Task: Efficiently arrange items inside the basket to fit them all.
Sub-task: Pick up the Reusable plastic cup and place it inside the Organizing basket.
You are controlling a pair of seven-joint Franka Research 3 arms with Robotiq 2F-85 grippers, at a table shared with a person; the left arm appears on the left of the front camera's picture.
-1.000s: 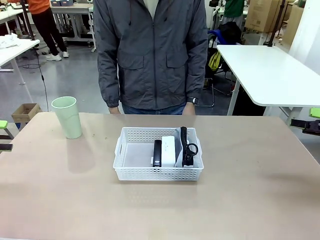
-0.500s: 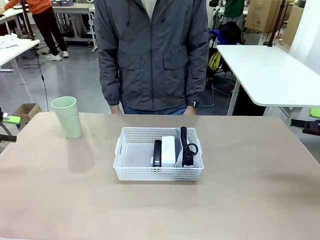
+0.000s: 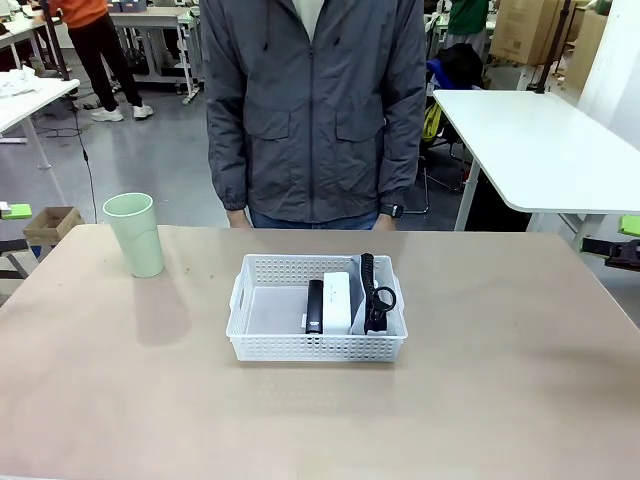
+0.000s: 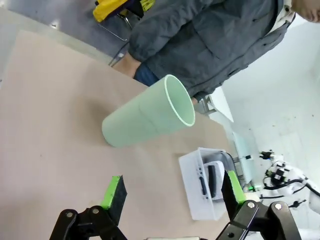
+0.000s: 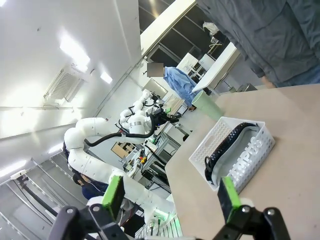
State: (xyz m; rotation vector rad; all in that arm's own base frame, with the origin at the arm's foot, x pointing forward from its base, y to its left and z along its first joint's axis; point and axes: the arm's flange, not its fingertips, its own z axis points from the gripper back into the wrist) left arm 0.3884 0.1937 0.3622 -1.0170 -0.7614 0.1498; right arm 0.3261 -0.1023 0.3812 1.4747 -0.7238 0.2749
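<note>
Even overhead light is filling the front view, all sharp; the cup (image 3: 133, 234) and basket (image 3: 315, 347) are casting soft, faint shadows toward the camera on the table (image 3: 500, 380). Wrist views are bending strongly at the edges. Ceiling lamps (image 5: 70, 47) are glaring, washing out the right wrist view's upper left.

One white basket (image 3: 300, 347), one pale green cup (image 3: 137, 240), one black stapler (image 3: 316, 303), one white box (image 3: 337, 298), one grey pouch (image 5: 247, 152), one person in a grey jacket (image 3: 315, 120).
</note>
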